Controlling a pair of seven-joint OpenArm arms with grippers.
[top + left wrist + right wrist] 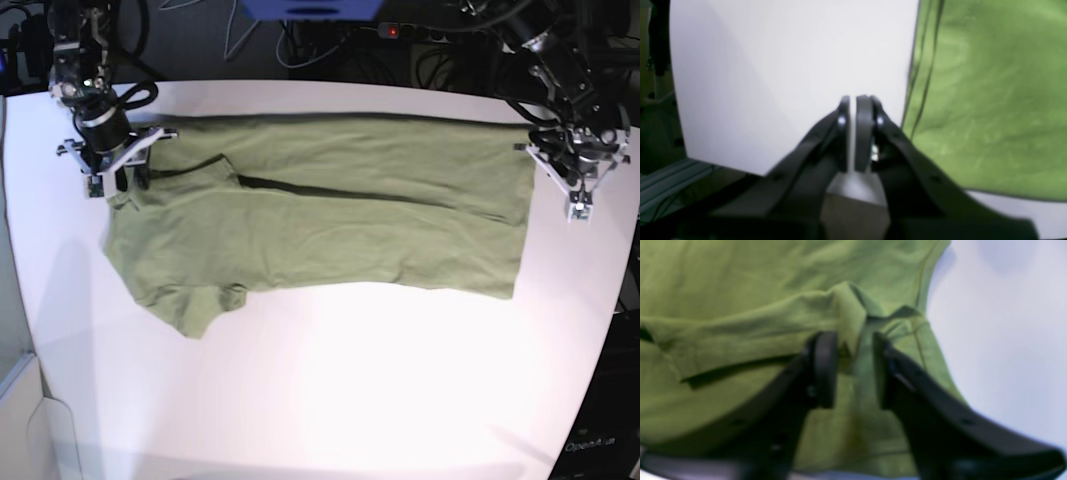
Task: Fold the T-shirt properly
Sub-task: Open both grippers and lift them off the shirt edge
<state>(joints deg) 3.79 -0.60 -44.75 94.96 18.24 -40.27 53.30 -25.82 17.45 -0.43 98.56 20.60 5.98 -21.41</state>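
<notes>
Base view, one T-shirt (pixel 330 220), one table (pixel 350 390), two grippers

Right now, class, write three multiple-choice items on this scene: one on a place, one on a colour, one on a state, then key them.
1. Where does the T-shirt lie?
A. spread on the white table
B. hanging off an edge
C. in a bin

2. What colour is it?
A. blue
B. olive green
C. red

3. How do the jaws of the left end effector stand?
A. wide apart
B. clamped on cloth
C. nearly together, holding nothing

Key: 1 A, the base view shows the shirt lying across the tabletop; 2 B, all three views show green cloth; 3 C, the left wrist view shows only a thin gap, over bare table beside the shirt's edge.
</notes>
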